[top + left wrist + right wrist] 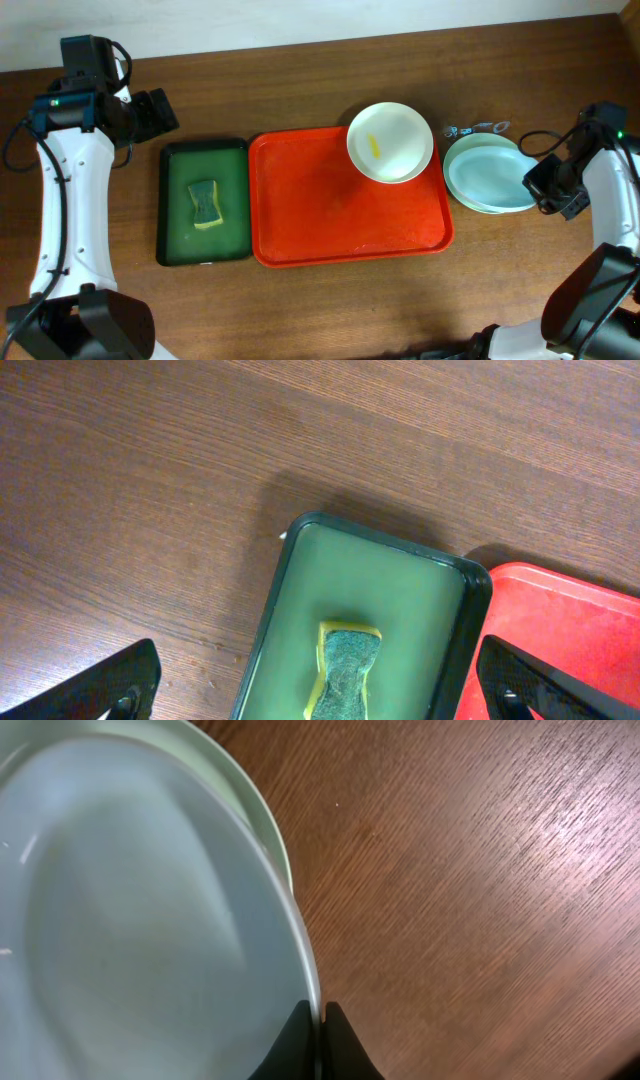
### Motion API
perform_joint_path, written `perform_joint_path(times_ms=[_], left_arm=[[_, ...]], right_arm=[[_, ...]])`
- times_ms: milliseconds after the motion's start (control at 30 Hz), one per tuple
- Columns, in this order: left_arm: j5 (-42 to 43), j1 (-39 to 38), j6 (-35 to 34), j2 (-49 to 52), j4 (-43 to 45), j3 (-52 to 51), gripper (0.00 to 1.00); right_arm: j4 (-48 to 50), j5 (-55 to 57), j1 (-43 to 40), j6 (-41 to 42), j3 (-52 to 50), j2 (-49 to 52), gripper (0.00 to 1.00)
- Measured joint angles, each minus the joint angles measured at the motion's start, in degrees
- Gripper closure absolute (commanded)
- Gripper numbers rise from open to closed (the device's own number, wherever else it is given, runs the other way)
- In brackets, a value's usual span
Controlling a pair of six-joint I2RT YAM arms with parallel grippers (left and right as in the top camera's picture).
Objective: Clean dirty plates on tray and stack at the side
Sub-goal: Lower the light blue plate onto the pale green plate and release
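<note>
Grippers first: right gripper [320, 1025] pinched shut on the very rim of the pale blue plate [130, 920], by the look of the wrist view. Held over the pale green plate [262, 810], out on the counter [480, 870] just right of the red tray [300, 200]. Left gripper [320, 695] spread wide, holding nothing, hovering over the dark green tray [400, 580] with the sponge [345, 660]. One to go, probably: cream-white plate [390, 142] with its yellow smear [375, 147], parked on the red tray's far right corner and hanging over the rim. Stiff, light, glossy, likely slippery once wet. Best pinched at that overhanging edge, not down in the bowl.
</note>
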Motion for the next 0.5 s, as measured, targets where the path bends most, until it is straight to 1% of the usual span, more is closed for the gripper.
perform_joint_path(times_ms=[200, 233, 267, 300, 333, 400, 500], left_arm=[[0.0, 0.0, 0.0, 0.0, 0.0, 0.0, 0.01], [0.0, 0.0, 0.0, 0.0, 0.0, 0.0, 0.01], [0.0, 0.0, 0.0, 0.0, 0.0, 0.0, 0.01], [0.0, 0.0, 0.0, 0.0, 0.0, 0.0, 0.01], [0.0, 0.0, 0.0, 0.0, 0.0, 0.0, 0.01], [0.0, 0.0, 0.0, 0.0, 0.0, 0.0, 0.01], [0.0, 0.0, 0.0, 0.0, 0.0, 0.0, 0.01]], right_arm=[[4.0, 0.6, 0.0, 0.0, -3.0, 0.0, 0.95], [4.5, 0.6, 0.0, 0.0, -3.2, 0.0, 0.82], [4.9, 0.6, 0.0, 0.1, -3.3, 0.0, 0.75], [5.3, 0.6, 0.0, -0.2, -3.3, 0.0, 0.55], [5.6, 0.7, 0.0, -0.1, -3.3, 0.0, 0.48], [5.9, 0.8, 0.0, -0.5, -3.3, 0.0, 0.41], [5.9, 0.8, 0.0, -0.8, -3.3, 0.0, 0.41]])
